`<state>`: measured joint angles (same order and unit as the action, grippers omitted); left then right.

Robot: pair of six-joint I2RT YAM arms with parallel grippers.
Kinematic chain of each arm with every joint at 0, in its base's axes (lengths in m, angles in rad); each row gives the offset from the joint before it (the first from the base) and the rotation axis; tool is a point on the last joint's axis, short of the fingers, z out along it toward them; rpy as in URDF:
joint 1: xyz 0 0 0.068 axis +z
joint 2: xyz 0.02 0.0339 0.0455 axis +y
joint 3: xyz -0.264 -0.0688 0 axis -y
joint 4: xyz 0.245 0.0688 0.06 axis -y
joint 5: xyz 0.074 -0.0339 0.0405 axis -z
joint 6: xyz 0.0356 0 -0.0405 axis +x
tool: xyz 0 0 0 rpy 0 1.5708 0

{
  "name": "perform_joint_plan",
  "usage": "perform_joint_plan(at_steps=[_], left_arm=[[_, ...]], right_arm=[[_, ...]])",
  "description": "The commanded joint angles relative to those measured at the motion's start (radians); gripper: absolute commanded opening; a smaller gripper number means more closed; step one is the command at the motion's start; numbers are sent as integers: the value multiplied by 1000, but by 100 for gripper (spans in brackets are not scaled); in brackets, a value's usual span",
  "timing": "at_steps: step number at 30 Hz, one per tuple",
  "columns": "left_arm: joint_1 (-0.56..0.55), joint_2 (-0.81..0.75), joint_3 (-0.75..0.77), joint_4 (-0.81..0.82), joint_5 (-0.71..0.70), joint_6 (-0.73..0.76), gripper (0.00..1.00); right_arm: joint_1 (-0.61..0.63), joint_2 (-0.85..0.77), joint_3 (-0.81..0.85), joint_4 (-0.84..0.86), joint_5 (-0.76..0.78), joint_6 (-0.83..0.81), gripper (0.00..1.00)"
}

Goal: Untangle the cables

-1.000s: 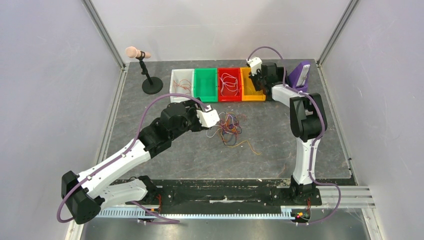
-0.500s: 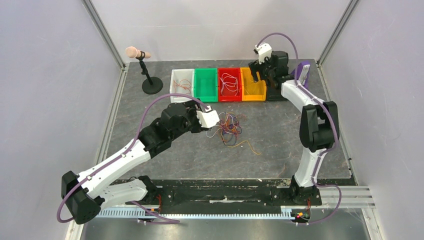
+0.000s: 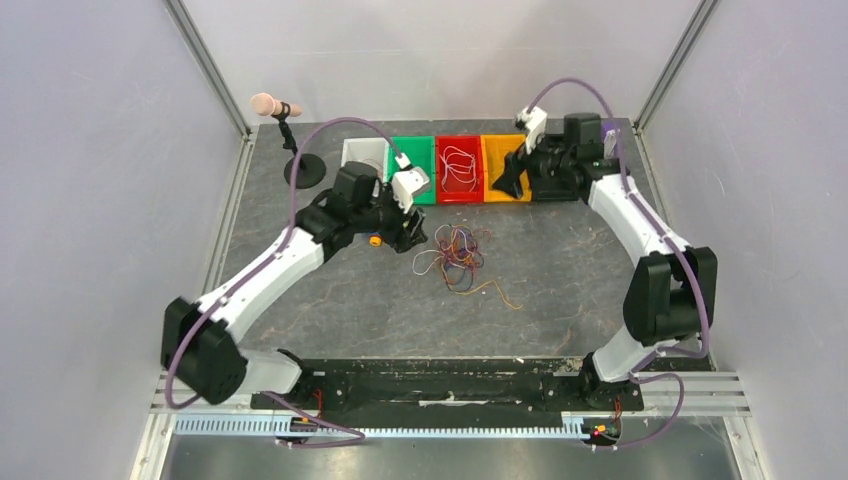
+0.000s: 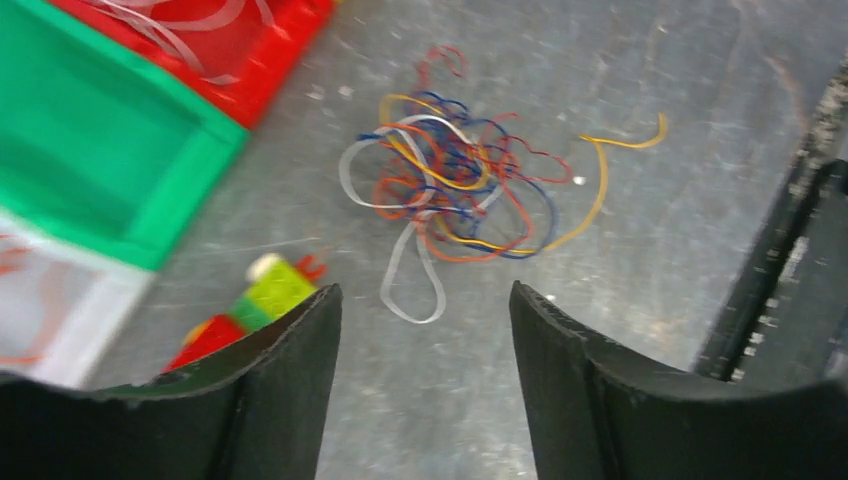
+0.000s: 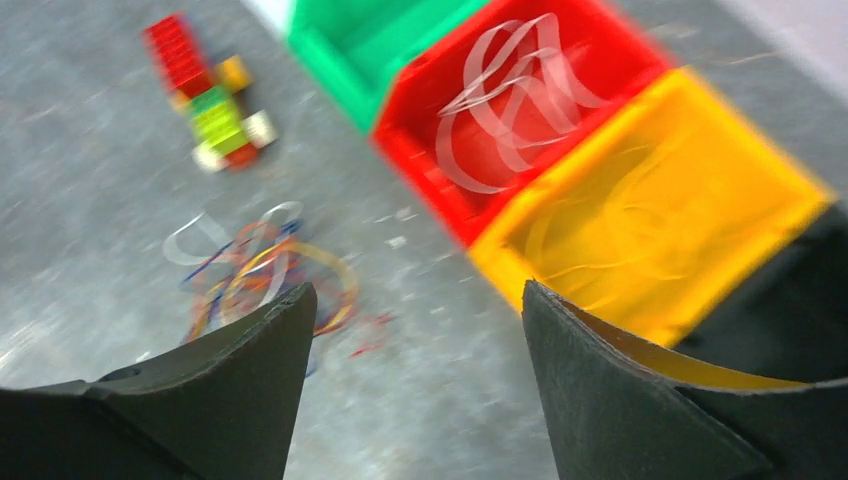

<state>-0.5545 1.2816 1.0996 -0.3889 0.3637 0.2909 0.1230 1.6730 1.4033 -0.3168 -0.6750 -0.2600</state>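
Both pincers are held apart, empty: left gripper (image 4: 425,300) near the cables (image 4: 450,190), right gripper (image 5: 418,295) near the yellow bin (image 5: 660,210). The cables are tangled on the table (image 3: 580,290).

Five bins (image 3: 460,198), one cable tangle (image 3: 458,252), one microphone (image 3: 272,104), one block toy (image 4: 262,297), two arms (image 3: 270,275).

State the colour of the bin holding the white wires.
It is a red bin; the right wrist view shows it best.
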Motion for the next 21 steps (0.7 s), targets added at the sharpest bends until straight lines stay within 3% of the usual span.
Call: perform_joint_plan(at_steps=[1, 5, 15, 18, 21], left_arm=[[11, 159, 50, 22, 211, -229, 64], [40, 301, 85, 74, 245, -312, 56], [73, 492, 161, 183, 241, -403, 51], [73, 500, 155, 176, 270, -413, 52], [69, 469, 121, 201, 293, -443, 60]], right_arm=[[55, -55, -180, -84, -115, 26, 77], [107, -65, -294, 38, -31, 100, 73], [174, 34, -352, 193, 26, 164, 58], [179, 30, -362, 192, 16, 181, 59], [184, 9, -384, 207, 19, 190, 63]])
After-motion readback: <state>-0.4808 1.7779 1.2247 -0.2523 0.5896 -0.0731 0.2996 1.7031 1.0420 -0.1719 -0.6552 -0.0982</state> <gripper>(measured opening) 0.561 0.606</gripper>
